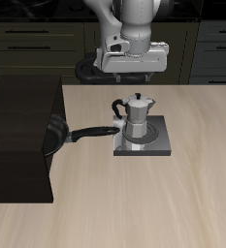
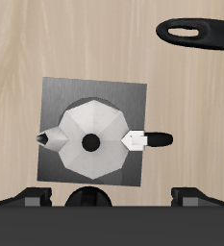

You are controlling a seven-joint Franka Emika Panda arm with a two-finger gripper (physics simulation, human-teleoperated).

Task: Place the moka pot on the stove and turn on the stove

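- Moka pot (image 1: 137, 117): upright on the stove (image 1: 159, 146), over the coil, handle toward the frying pan (image 1: 58, 137). You can count placement as done.
- Stove: near the worktop's middle; its knob (image 2: 88, 199) shows at one edge. Whether it is on, you cannot tell; judge switching still to do.
- Gripper (image 1: 134, 66): raised above the pot, holding nothing; its jaws are spread wide.

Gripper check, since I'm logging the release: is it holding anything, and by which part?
Nothing is held. The gripper hangs above the faceted silver metal moka pot, which stands free on the flat square grey stove.
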